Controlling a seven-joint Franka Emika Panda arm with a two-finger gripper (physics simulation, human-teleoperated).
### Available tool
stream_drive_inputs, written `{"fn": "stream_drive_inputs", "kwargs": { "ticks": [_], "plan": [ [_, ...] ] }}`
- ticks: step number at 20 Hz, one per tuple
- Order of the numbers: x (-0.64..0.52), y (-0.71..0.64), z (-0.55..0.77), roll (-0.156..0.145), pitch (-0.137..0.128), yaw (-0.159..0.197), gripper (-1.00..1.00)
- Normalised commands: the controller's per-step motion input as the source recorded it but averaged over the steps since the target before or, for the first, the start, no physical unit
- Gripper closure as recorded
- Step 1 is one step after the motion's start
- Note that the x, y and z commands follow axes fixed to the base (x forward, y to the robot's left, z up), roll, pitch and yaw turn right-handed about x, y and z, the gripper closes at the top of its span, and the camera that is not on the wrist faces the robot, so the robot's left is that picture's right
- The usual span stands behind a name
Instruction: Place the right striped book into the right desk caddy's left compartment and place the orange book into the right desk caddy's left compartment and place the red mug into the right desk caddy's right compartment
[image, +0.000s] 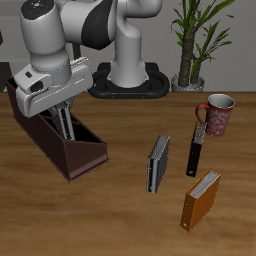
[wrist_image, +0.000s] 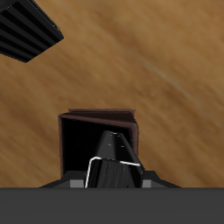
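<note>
A thin light grey-and-white striped book (image: 64, 124) is held upright by the end effector (image: 62, 112), clamped on its top edge, inside the dark maroon open-topped desk caddy (image: 75, 155). It is judged light, stiff and slippery.

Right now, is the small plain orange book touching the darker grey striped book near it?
Apart. The exterior view shows bare wooden table between the orange book and the darker grey striped book.

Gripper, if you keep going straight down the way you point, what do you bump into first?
Probably the floor of the right desk caddy: the gripper already points down into it, holding something striped. Depth is unclear.
</note>
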Motion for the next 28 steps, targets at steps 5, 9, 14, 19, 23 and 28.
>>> {"fn": "stream_drive_inputs", "kwargs": {
  "ticks": [5,9,14,19,23,28],
  "plan": [
    [-0.04,0.09,0.11,0.007,-0.061,0.033,1.0],
    [-0.01,-0.03,0.14,-0.02,-0.037,0.004,1.0],
    [0.04,-0.08,-0.06,-0.02,0.022,-0.013,1.0],
    [-0.01,-0.02,-0.03,0.004,0.012,-0.011,1.0],
    [0.05,0.01,-0.26,-0.013,0.048,-0.011,1.0],
    [0.06,0.01,-0.18,-0.02,0.034,-0.026,1.0]
  ]
}}
